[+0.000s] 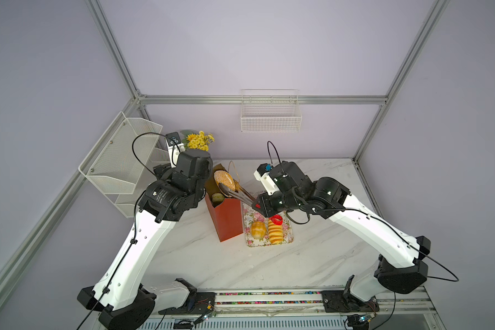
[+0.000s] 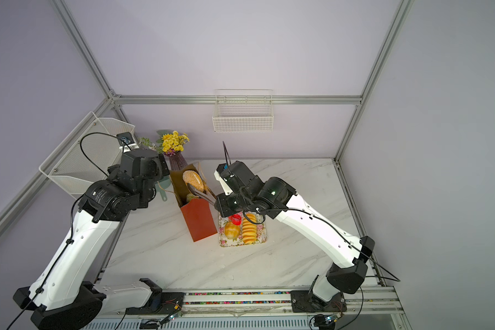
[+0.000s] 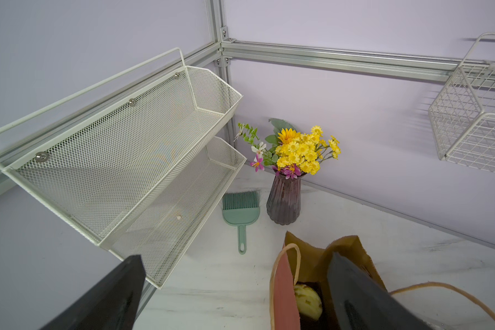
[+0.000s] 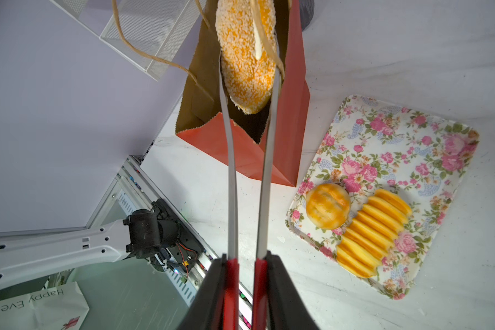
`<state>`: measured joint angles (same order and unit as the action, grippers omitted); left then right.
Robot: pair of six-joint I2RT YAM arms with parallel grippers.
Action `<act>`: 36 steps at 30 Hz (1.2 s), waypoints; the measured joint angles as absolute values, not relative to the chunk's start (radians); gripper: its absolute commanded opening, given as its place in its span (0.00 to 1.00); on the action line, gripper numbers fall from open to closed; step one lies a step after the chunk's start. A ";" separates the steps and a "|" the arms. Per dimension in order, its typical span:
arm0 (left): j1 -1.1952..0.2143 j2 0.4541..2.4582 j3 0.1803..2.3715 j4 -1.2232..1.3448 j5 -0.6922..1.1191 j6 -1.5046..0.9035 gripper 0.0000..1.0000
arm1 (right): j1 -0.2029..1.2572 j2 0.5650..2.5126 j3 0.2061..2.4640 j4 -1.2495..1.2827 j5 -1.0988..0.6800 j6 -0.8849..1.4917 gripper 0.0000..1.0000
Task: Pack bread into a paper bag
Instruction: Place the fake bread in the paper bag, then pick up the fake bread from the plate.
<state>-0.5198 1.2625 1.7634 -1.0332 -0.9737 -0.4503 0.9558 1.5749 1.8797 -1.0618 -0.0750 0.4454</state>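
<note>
The narrow paper bag (image 4: 293,114) could tip if the load snags (the left gripper (image 3: 236,258), spread wide, has no finger inside). Over its mouth, the tongs (image 4: 231,171), squeezed by the right gripper (image 4: 246,258), clamp the speckled loaf (image 4: 246,57). A cord handle (image 4: 270,51) crosses it and may catch. The floral tray (image 4: 412,148) beside holds 2 more: ribbed loaf (image 4: 375,234), round bun (image 4: 327,210).
</note>
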 measured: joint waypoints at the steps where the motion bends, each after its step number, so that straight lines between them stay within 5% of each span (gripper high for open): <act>1: -0.520 1.262 1.763 -1.034 -0.974 -0.450 1.00 | 0.956 1.575 1.877 -1.062 -0.074 0.442 0.35; 28: -0.520 1.266 1.756 -1.033 -0.974 -0.448 1.00 | 0.956 1.502 1.843 -0.959 -0.080 0.383 0.39; 36: -0.520 1.278 1.756 -1.032 -0.970 -0.447 1.00 | 0.958 1.326 1.936 -0.968 0.128 0.298 0.37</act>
